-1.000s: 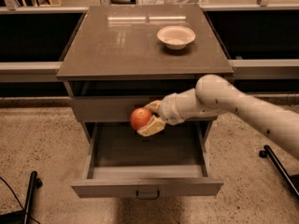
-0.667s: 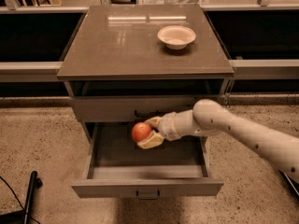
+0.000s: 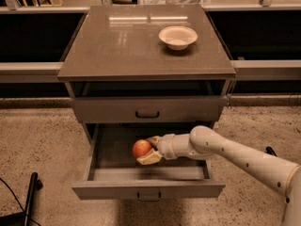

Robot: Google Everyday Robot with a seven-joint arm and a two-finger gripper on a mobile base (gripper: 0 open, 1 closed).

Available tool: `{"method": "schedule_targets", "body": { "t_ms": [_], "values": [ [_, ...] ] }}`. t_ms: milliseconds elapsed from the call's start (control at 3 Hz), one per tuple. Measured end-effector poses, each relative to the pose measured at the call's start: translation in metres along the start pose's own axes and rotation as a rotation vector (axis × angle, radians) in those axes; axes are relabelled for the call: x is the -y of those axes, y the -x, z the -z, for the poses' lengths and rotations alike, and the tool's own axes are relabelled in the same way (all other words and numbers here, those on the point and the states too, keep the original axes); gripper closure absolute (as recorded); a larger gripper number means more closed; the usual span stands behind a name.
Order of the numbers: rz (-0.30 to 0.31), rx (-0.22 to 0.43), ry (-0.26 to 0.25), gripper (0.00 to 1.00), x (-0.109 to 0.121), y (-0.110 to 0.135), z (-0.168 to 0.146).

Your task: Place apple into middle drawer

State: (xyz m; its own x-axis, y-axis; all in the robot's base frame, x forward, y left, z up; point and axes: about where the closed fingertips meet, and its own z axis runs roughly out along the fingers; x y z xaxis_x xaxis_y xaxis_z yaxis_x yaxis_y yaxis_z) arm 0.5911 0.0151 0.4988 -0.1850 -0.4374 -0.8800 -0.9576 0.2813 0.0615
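Note:
The orange-red apple (image 3: 141, 149) is in my gripper (image 3: 148, 150), which reaches in from the right on a white arm. The gripper is opening around the apple, one finger above it and one below. The apple is inside the open middle drawer (image 3: 148, 188), low over the tray's left-centre, and I cannot tell whether the apple touches the floor. The drawer is pulled well out, its front with a small dark handle toward me.
The closed upper drawer front (image 3: 146, 109) with a dark loop handle sits just above the gripper. A shallow white bowl (image 3: 178, 36) stands on the cabinet top (image 3: 117, 46). A dark pole (image 3: 29, 197) stands on the speckled floor at lower left.
The gripper has moved down and a little left with the apple, from in front of the upper drawer front to inside the open drawer.

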Motion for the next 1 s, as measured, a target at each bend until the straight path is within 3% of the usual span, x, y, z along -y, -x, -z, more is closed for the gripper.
{"method": "schedule_targets", "body": {
  "t_ms": [667, 1000],
  "values": [
    [-0.029, 0.025, -0.006, 0.36, -0.008, -0.044, -0.032],
    [-0.031, 0.027, -0.003, 0.12, -0.009, -0.047, -0.034]
  ]
}}
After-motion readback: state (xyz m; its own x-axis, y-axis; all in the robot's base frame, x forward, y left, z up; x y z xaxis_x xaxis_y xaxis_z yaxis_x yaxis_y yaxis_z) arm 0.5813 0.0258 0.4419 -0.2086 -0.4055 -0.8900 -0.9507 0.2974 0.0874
